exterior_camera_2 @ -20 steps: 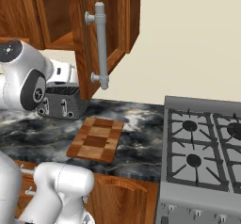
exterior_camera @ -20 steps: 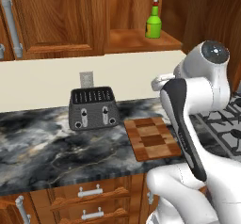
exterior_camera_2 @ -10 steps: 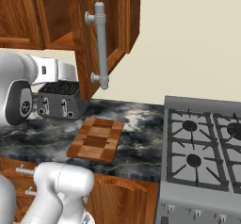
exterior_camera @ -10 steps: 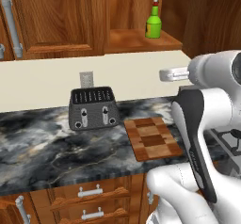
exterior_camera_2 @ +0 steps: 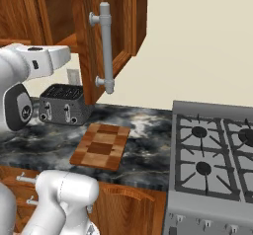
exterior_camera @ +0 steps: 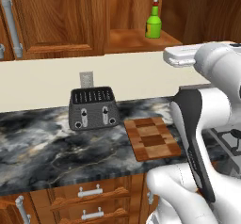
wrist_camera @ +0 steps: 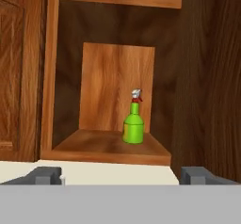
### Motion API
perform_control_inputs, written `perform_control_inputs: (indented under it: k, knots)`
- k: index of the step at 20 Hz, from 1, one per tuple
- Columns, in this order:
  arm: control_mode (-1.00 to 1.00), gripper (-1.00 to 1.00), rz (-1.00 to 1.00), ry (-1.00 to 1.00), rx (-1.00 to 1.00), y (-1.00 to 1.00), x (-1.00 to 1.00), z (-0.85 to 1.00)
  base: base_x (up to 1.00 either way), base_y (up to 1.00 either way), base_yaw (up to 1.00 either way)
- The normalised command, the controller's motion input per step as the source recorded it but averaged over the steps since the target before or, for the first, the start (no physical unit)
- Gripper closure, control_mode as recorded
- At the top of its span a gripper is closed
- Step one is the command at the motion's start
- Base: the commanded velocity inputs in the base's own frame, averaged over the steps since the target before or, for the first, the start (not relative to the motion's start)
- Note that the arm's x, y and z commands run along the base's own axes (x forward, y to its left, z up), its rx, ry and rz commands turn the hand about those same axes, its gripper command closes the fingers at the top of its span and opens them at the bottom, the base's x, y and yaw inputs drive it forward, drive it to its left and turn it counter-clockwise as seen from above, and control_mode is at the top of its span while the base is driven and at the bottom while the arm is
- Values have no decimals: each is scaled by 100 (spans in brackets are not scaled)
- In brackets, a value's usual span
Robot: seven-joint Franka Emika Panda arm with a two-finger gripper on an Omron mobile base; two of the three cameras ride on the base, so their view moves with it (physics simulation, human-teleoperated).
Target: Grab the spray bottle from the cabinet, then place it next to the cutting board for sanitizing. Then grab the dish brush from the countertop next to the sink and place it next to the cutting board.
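- Gripper (wrist_camera: 120, 175) jaws spread wide, nothing between them, facing the open cabinet (wrist_camera: 113, 77).
- Spray bottle (wrist_camera: 133, 124) stands upright on the cabinet shelf.
- Cutting board (exterior_camera: 151, 138) lies on the countertop (exterior_camera: 42, 143), beside the toaster (exterior_camera: 94, 108).

The arm (exterior_camera: 197, 138) rises from the base, bends at the elbow and holds its white wrist (exterior_camera: 188, 56) level. The gripper (wrist_camera: 121, 175) is fully open, its two finger tips (wrist_camera: 44, 175) spread wide apart and holding nothing.
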Motion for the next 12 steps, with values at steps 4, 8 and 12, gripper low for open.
perform_control_inputs:
  k: [4, 8, 12]
  knots:
    - [-100, -100, -1, -13, 0, 3, 3, 39, 0, 0, 0]
    - [-100, -100, -9, 10, 0, 2, 27, 27, 0, 0, 0]
    - [-100, -100, -10, 9, 0, 2, 33, 19, 0, 0, 0]
